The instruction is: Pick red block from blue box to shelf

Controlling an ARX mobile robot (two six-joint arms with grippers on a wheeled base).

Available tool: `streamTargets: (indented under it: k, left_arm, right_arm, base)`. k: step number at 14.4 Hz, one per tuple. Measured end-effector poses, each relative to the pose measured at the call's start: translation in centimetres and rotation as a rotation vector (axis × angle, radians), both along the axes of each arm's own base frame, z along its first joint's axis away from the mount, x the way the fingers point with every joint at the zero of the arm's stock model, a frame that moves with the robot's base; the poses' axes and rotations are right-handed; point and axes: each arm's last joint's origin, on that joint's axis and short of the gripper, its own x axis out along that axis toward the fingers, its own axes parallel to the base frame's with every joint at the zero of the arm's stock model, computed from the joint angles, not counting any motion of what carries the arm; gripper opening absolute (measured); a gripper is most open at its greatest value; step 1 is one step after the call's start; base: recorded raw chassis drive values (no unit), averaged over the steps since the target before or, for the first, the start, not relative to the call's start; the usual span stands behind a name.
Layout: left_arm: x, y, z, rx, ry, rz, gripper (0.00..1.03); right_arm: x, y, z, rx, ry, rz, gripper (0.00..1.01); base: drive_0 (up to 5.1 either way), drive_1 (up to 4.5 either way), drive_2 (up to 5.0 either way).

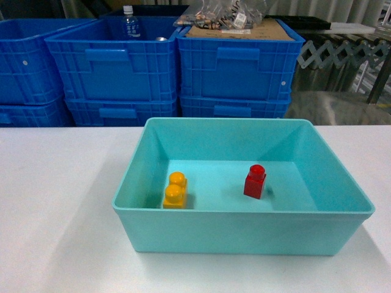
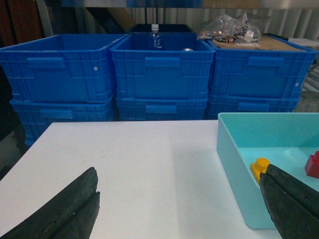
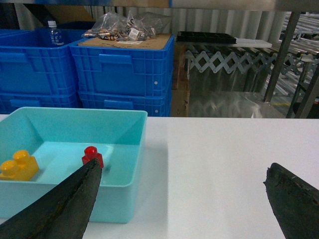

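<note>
Above the white tabletop point(image 2: 139, 169), both black grippers, left point(image 2: 182, 206) and right point(image 3: 182, 204), are hanging with jaws spread wide, gripping nothing. Between them, the small glossy red single-stud block point(image 1: 255, 180) is standing upright inside the turquoise plastic box point(image 1: 244, 235), well apart from an orange-yellow two-stud brick point(image 1: 175, 190).

Table point(image 1: 61, 201): box point(image 1: 244, 235) sits before me, near the front edge, right of centre. In box: single-stud block point(image 1: 255, 181) right of middle; two-stud brick point(image 1: 175, 190) left of it, by the near wall. Behind the table's far edge: stacked crates point(image 1: 116, 67), bottle point(image 1: 130, 22) inside one. My fingers point(image 2: 60, 209) hang wide apart over the table's near side.
</note>
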Motion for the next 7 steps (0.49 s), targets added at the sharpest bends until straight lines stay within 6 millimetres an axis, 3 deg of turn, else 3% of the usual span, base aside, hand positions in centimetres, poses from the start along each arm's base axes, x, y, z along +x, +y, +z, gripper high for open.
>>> streamTargets:
  k: [7]
  left_arm:
    - [0.0,0.0,0.0,0.0,0.0,0.0,0.98]
  right_arm:
    - [0.0,0.0,0.0,0.0,0.0,0.0,0.98]
  base:
    - [0.0,0.0,0.0]
